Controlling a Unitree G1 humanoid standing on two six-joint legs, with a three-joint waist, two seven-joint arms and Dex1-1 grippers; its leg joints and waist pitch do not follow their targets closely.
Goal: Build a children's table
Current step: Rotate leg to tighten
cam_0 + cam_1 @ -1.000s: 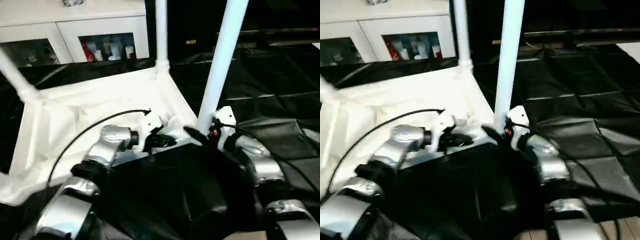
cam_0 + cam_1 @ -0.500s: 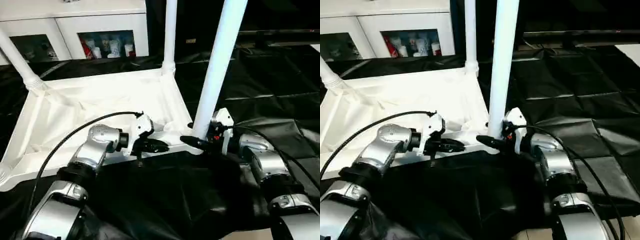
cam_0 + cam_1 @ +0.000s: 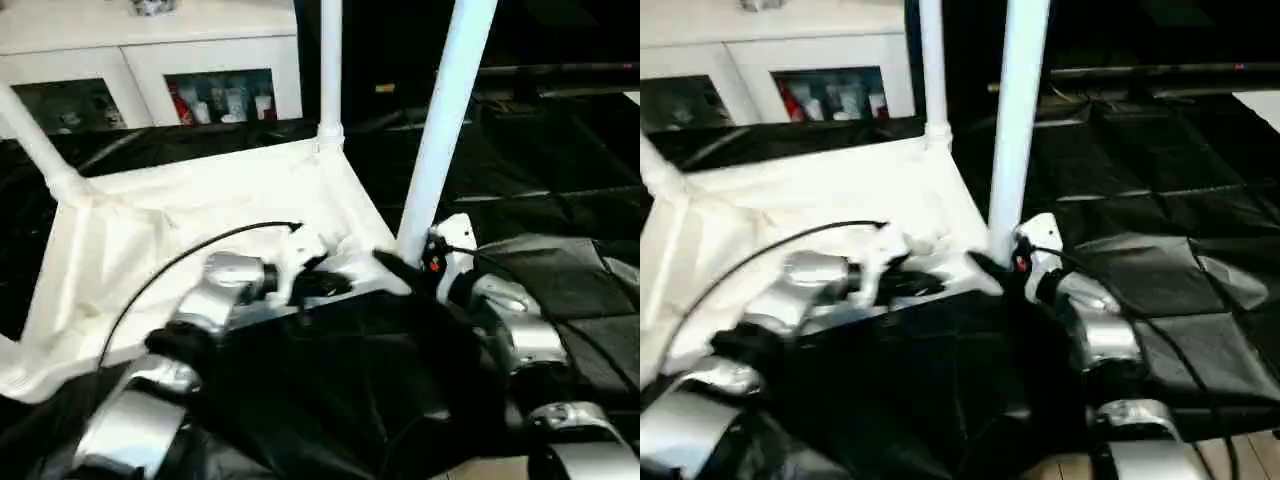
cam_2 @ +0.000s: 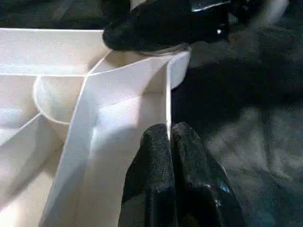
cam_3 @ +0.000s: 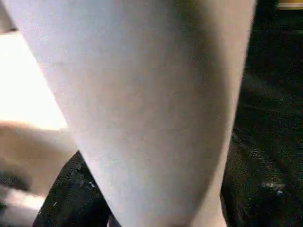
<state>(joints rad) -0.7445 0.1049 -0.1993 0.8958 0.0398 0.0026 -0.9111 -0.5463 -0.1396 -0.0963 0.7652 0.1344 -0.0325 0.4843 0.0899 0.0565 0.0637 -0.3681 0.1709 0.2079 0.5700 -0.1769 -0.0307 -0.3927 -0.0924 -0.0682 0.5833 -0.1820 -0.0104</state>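
Right hand (image 3: pixel 395 268) hugs near leg (image 3: pixel 440 130) — fingertips hidden behind it.

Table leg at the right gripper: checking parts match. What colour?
White, like the table leg shows best in the left eye view.

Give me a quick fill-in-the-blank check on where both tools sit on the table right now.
1. The tabletop lies with its rimmed underside facing ____.
2. The left tool is pinched shut on the tabletop's ____.
3. The right tool is around the base of a white ____ at the near corner.
4. The cabinet behind has ____ doors.

Missing words: up; rim; leg; glass
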